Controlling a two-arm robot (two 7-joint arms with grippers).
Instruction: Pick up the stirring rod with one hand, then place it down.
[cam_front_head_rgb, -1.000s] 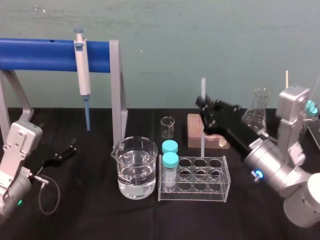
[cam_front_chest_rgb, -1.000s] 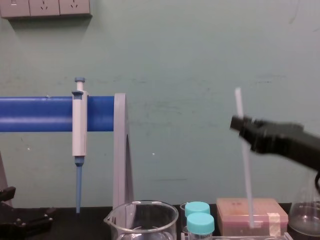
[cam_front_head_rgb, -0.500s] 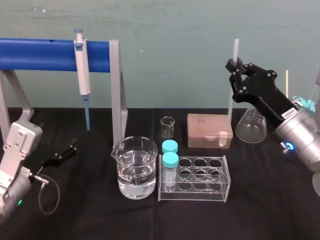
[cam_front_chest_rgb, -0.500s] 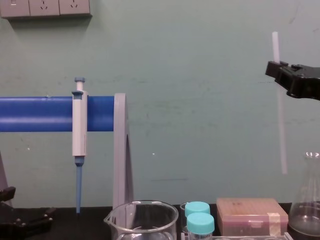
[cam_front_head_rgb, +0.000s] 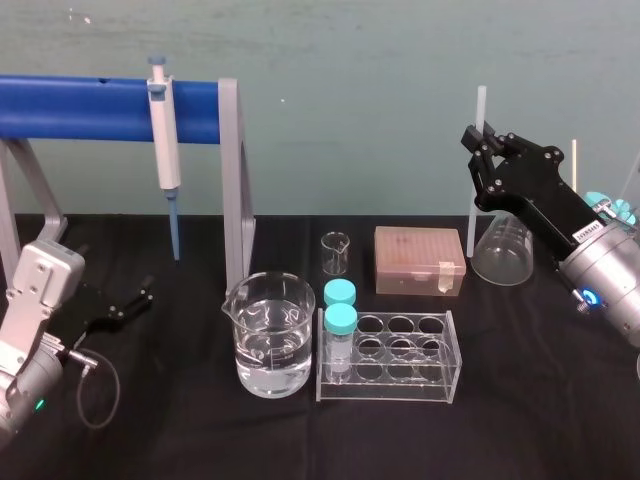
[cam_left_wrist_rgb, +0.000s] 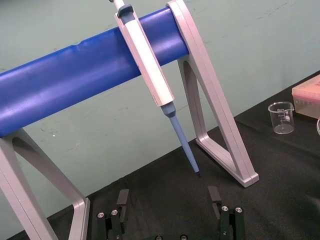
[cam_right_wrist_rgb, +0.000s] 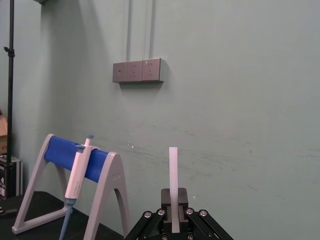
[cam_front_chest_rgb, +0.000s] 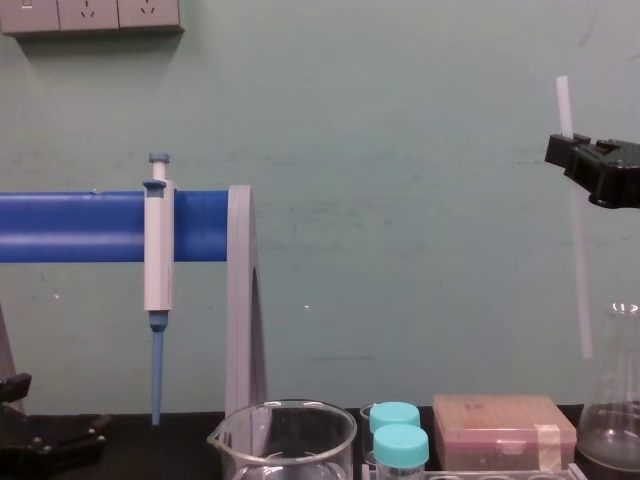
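Well, right gripper (cam_front_head_rgb: 482, 140) clenches the stirring rod (cam_front_head_rgb: 479, 105) upright, upper right. Next probably lower it gently; left gripper (cam_front_head_rgb: 135, 300) idles lower left

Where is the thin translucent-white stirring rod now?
In the head view the stirring rod is on the right, held upright in the black right gripper, beside the clear glass flask.
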